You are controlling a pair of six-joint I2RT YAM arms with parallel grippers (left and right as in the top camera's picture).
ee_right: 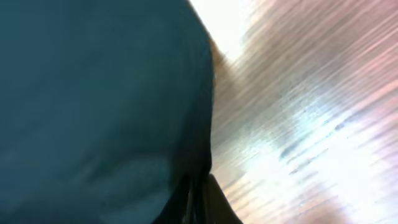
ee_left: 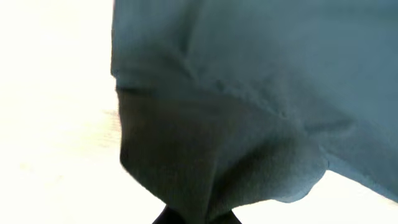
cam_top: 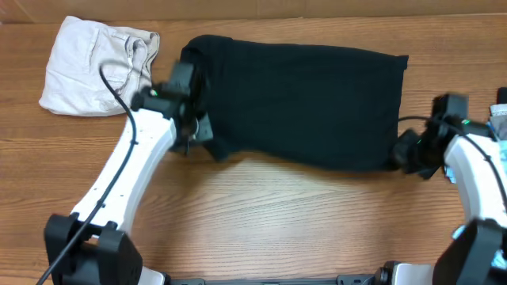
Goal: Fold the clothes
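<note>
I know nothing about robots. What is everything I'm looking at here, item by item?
large black fabric garment: one, black, spread across the middle of the table
crumpled off-white fabric garment: one, off-white, far left corner
pale bluish item: one, light blue-grey, right edge, mostly cut off, cannot tell what it is
wooden table: one, brown wood grain, under everything
robot arms: two, white with black joints, left arm and right arm reaching in from the near side
left pincer: one, black, shut on the black garment's left end
right pincer: one, black, shut on its right end
</note>
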